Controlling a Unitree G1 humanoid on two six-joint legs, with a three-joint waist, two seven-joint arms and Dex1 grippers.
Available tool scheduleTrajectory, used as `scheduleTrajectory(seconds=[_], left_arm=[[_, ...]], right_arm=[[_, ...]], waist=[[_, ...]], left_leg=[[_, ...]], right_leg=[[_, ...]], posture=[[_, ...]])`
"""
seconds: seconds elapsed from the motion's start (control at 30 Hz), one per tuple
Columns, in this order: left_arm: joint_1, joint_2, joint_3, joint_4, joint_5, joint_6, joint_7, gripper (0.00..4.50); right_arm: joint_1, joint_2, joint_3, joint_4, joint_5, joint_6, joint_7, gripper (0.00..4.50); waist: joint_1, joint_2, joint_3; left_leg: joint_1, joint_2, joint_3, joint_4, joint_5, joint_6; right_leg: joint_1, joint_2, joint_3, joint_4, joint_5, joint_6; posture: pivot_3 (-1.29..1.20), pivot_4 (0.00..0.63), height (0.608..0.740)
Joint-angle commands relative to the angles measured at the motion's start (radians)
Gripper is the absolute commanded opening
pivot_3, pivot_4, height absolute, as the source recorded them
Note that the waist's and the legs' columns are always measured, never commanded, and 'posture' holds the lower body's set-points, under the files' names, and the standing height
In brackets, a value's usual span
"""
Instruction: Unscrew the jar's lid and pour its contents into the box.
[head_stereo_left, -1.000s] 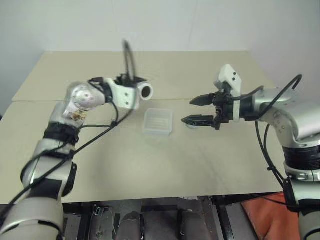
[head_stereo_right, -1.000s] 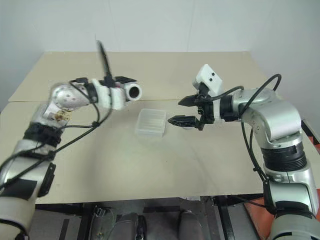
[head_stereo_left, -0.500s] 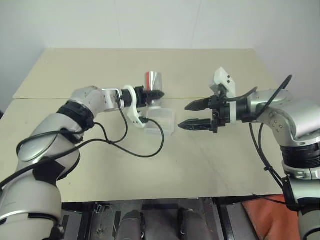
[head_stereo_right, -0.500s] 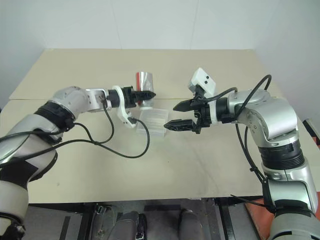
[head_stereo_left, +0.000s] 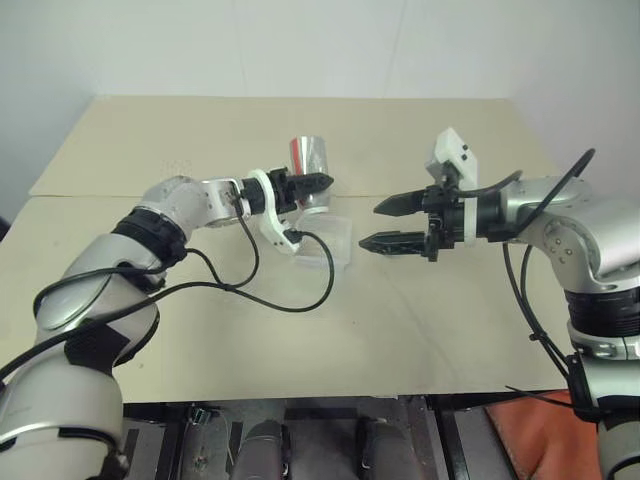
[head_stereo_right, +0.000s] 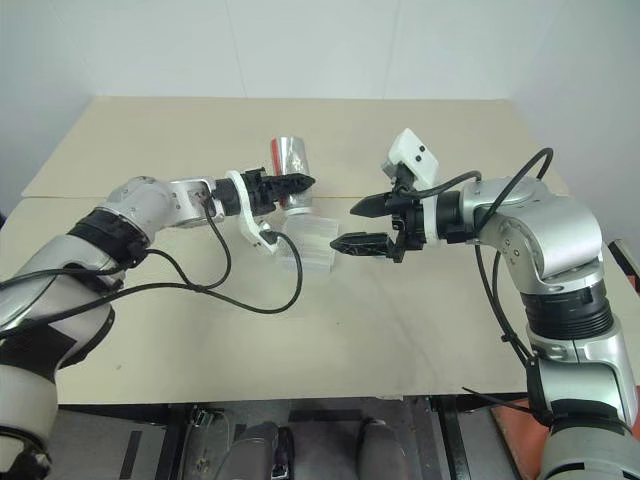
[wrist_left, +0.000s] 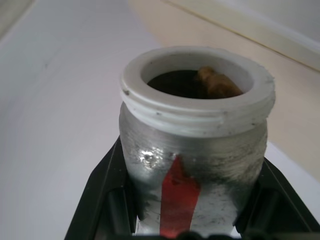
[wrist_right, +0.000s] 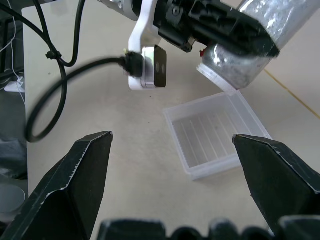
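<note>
**Lid was off, pour wasn't finished**

Biggest first: the shallow clear plastic box (head_stereo_left: 325, 243) sat mid-frame, looking empty. Right gripper (head_stereo_left: 385, 224) hung beside it, fingers spread, holding nothing. Left gripper (head_stereo_left: 322, 184) was clamped on the silvery jar with the red stripe (head_stereo_left: 311, 171), tipped above the box. The brown bean-like piece (wrist_left: 216, 84) sat at the jar's mouth, so dumping was left.

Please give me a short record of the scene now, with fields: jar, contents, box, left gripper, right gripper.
jar: lid off, tipped over the box
contents: brown piece just inside the jar's mouth
box: on the table, nothing seen in it
left gripper: shut on the jar
right gripper: open, holds nothing, beside the box
</note>
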Motion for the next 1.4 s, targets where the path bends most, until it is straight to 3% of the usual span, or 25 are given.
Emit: scheduleTrajectory(seconds=[0.03, 0.17, 0.23, 0.3, 0.47, 0.6, 0.77, 0.93, 1.07, 1.2, 1.33, 1.4], left_arm=[[0.029, 0.059, 0.166, 0.015, -0.262, -0.077, -0.172, 1.96], [0.153, 0.088, 0.379, -0.043, -0.707, -0.041, -0.554, 1.96], [0.251, 0.054, 0.486, -0.145, -0.951, 0.111, -0.762, 1.96], [0.334, 0.013, 0.58, -0.285, -1.138, 0.379, -0.928, 1.96], [0.401, -0.067, 0.768, -0.501, -1.455, 1.063, -1.067, 1.96], [0.411, -0.134, 0.898, -0.519, -1.559, 1.227, -1.001, 1.96], [0.538, -0.168, 0.885, -0.659, -1.564, 1.255, -1.008, 1.96], [0.542, -0.171, 0.854, -0.635, -1.481, 1.166, -0.983, 1.96], [0.434, -0.097, 0.691, -0.513, -1.239, 0.763, -1.012, 1.96], [0.248, 0.02, 0.424, -0.307, -0.846, 0.201, -0.948, 1.96], [0.135, -0.012, 0.295, -0.183, -0.632, 0.065, -0.85, 1.96], [0.09, -0.007, 0.193, -0.173, -0.434, 0.017, -0.745, 1.96]], right_arm=[[0.019, -0.021, -0.051, -0.045, 0.012, -0.015, -0.012, 4.46], [0.038, -0.022, -0.067, -0.055, 0.017, -0.019, -0.026, 4.46], [0.042, -0.018, -0.073, -0.05, 0.017, -0.022, -0.033, 4.46], [0.041, -0.014, -0.079, -0.046, 0.016, -0.027, -0.036, 4.46], [0.031, 0.004, -0.092, -0.022, 0.015, -0.053, -0.048, 4.46], [0.035, 0.018, -0.101, -0.026, 0.023, -0.054, -0.054, 4.46], [0.033, 0.018, -0.091, -0.023, 0.018, -0.058, -0.055, 4.46], [0.047, 0.013, -0.087, -0.036, 0.015, -0.06, -0.056, 4.46], [0.047, 0.011, -0.086, -0.041, 0.015, -0.064, -0.051, 4.46], [0.04, 0.012, -0.076, -0.035, 0.005, -0.077, -0.047, 4.46], [0.04, 0.028, -0.081, -0.033, 0.016, -0.068, -0.059, 4.46], [0.037, 0.033, -0.094, -0.045, 0.034, -0.045, -0.067, 4.46]], waist=[[-0.005, 0.0, 0.0], [-0.014, 0.0, 0.0], [-0.016, 0.0, 0.0], [-0.011, 0.0, 0.0], [-0.01, 0.0, 0.0], [-0.018, 0.0, 0.0], [-0.021, 0.0, 0.0], [-0.016, 0.0, 0.0], [-0.005, 0.0, 0.0], [0.004, 0.0, 0.0], [0.007, 0.001, -0.001], [0.004, 0.001, 0.0]], left_leg=[[0.0, 0.0, 0.0, 0.001, 0.0, 0.0], [0.0, 0.001, 0.0, 0.003, 0.0, 0.0], [0.001, 0.001, 0.0, 0.005, 0.0, 0.0], [0.001, 0.001, 0.0, 0.009, 0.0, 0.001], [0.001, 0.0, -0.001, 0.012, -0.002, 0.003], [0.002, 0.0, -0.001, 0.011, -0.002, 0.003], [0.008, 0.0, -0.001, 0.01, -0.002, 0.003], [0.008, 0.0, -0.003, 0.01, -0.002, 0.002], [0.009, -0.001, -0.003, 0.01, -0.002, 0.003], [0.009, -0.001, -0.002, 0.01, -0.002, 0.003], [0.009, -0.001, -0.002, 0.009, -0.003, 0.005], [0.008, -0.001, -0.002, 0.009, -0.003, 0.005]], right_leg=[[0.0, 0.0, 0.0, 0.001, 0.0, 0.0], [-0.001, 0.0, 0.001, 0.004, 0.0, 0.0], [0.0, 0.0, 0.001, 0.007, 0.0, 0.0], [0.001, -0.001, 0.002, 0.009, 0.0, 0.0], [0.003, -0.001, 0.002, 0.009, 0.0, 0.0], [0.003, 0.0, 0.002, 0.009, 0.0, 0.001], [0.01, 0.0, 0.002, 0.007, 0.0, 0.001], [0.012, 0.0, 0.001, 0.007, 0.0, 0.001], [0.014, 0.0, 0.001, 0.005, 0.0, 0.0], [0.014, 0.0, 0.0, 0.002, 0.001, -0.001], [0.017, 0.0, -0.001, -0.002, 0.002, 0.0], [0.016, 0.0, 0.0, -0.002, 0.002, 0.0]], posture=[[0.0, 0.15, 0.74], [0.0, 0.15, 0.74], [0.0, 0.15, 0.74], [0.0, 0.15, 0.74], [0.0, 0.15, 0.74], [0.0, 0.15, 0.74], [0.0, 0.15, 0.74], [0.0, 0.15, 0.74], [0.0, 0.15, 0.74], [0.0, 0.15, 0.74], [0.0, 0.15, 0.74], [0.0, 0.15, 0.74]])
